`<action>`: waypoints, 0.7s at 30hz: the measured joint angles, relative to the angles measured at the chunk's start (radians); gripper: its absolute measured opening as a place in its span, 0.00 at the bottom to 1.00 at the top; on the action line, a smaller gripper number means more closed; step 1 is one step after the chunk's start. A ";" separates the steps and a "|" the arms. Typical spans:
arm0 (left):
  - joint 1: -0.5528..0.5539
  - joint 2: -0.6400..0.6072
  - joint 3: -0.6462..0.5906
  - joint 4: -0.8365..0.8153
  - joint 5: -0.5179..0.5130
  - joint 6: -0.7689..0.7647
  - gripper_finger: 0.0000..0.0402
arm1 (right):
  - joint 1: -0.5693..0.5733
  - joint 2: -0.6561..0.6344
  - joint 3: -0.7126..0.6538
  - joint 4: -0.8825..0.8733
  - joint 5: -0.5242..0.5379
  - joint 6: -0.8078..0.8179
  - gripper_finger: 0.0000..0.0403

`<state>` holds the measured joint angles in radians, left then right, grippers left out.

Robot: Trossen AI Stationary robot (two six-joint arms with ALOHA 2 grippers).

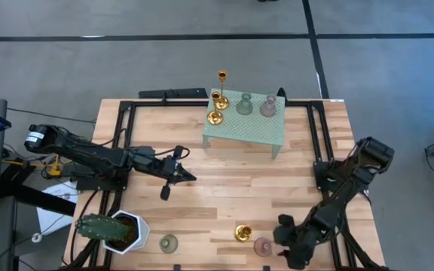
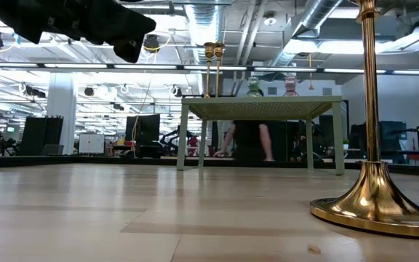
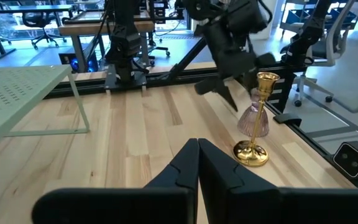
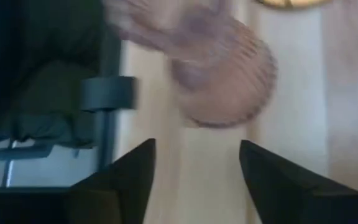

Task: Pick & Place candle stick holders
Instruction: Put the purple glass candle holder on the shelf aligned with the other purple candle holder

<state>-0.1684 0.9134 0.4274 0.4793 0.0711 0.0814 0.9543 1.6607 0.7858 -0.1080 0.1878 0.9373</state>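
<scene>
Over the table's middle, your left gripper (image 1: 189,178) hangs with fingers pressed together, holding nothing. Near the front edge a green holder (image 1: 169,243), a gold holder (image 1: 242,233) and a pink holder (image 1: 263,246) stand; your right gripper (image 1: 283,229) gapes wide beside the pink one.

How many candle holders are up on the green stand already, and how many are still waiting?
Four sit on the mint-green stand: a tall gold holder, a short gold one, a green glass one and a pink one. The right gripper is open beside the pink holder, holding nothing. Left on the table: that one, a gold holder and a green holder. The left gripper waits shut.
</scene>
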 joint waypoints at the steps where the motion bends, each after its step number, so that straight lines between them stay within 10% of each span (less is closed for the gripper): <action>1: 0.000 0.000 0.000 0.000 0.000 0.000 0.01 | 0.000 -0.011 0.006 0.001 -0.003 -0.022 0.57; 21: 0.000 0.000 0.001 -0.001 0.006 -0.004 0.02 | -0.033 -0.069 0.015 0.046 0.202 -0.102 0.65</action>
<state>-0.1684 0.9138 0.4282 0.4783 0.0772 0.0776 0.9215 1.5921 0.8009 -0.0625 0.3896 0.8349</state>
